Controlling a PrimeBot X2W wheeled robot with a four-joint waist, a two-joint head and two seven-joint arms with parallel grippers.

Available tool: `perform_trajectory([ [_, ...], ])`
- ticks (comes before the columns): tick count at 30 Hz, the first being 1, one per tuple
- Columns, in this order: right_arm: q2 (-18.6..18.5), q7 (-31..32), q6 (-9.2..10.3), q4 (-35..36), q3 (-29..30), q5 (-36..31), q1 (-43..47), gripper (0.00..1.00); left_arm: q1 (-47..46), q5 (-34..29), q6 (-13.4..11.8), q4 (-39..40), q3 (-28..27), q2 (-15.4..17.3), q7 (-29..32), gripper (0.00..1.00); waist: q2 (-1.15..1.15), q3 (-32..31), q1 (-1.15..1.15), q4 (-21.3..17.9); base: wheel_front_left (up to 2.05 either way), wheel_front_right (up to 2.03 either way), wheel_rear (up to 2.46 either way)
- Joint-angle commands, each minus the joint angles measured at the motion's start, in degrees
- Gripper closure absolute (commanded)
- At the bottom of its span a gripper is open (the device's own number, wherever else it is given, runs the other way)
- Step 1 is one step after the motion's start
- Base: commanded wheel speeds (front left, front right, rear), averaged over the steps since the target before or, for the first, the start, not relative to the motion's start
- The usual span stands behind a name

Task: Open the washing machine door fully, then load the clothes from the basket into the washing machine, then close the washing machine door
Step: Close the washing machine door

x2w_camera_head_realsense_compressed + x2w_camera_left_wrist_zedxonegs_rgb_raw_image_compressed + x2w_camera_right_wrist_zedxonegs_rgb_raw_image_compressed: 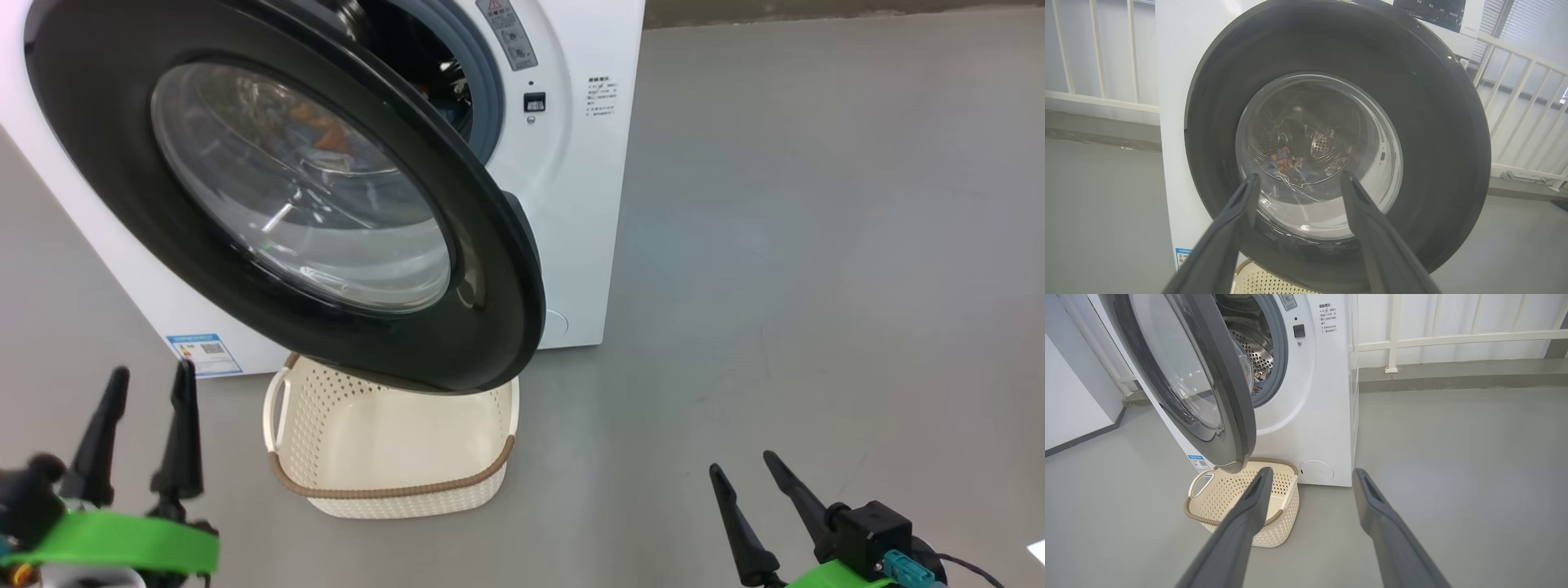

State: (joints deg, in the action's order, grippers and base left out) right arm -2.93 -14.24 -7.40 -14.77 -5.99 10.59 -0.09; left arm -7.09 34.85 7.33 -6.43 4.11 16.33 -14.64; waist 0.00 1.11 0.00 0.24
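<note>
Looks like this one's nearly wrapped up. The small cream perforated plastic basket with the brown woven-look rim (384, 492) sits on the grey floor (816, 245) right in front of the big white front-loading washing machine (571, 204), and it's empty. The light-blue fabric clothes with orange-brown print (1286, 163) are lying in the steel drum, visible through the glass. So I'd call loading done.

What's left is the shutting part. The large round door with the glossy black rim and clear glass bowl (286, 196) hangs roughly half open over the basket, with the grey gasket showing behind it, so it's not latched.

The 2 end effectors are both spread wide and holding nothing. The left end effector (153, 367) points at the door's outer face without touching it, and the right end effector (741, 461) hangs off to the side, well apart from the machine.
</note>
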Motion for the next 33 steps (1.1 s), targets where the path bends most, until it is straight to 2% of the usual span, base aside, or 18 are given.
perform_trajectory([
  [1,0.05,-0.75,-0.09,1.70,-1.07,-0.40,-1.00,0.00,-0.36,-2.49,0.12,1.66,-2.76,0.83,-0.34,0.00,0.00,0.15,0.00,-0.04,0.00,0.00,0.00],
  [6,0.05,-0.75,-0.09,2.25,-1.40,-0.93,-1.38,0.00,2.80,-11.36,0.13,1.15,-4.78,-0.88,-0.35,0.00,0.00,0.42,0.00,-0.22,0.00,0.00,0.00],
  [14,0.05,-0.75,-0.09,2.95,-1.02,-1.60,-1.66,0.00,7.36,-21.00,-0.24,2.59,-6.46,-3.67,-0.35,0.00,0.00,0.69,0.00,-0.31,0.00,0.00,0.00],
  [21,0.05,-0.75,-0.09,3.47,-1.03,-1.82,-1.80,0.00,11.12,-24.28,-0.26,3.02,-6.74,-8.39,-0.35,0.00,0.00,0.75,0.00,-0.68,0.00,0.00,0.00],
  [33,0.05,-0.75,-0.09,3.75,-0.90,-2.07,-1.87,0.00,12.26,-24.82,0.07,2.07,-8.05,-9.63,-0.36,0.00,0.00,0.69,0.00,-1.08,0.00,0.00,0.00],
])
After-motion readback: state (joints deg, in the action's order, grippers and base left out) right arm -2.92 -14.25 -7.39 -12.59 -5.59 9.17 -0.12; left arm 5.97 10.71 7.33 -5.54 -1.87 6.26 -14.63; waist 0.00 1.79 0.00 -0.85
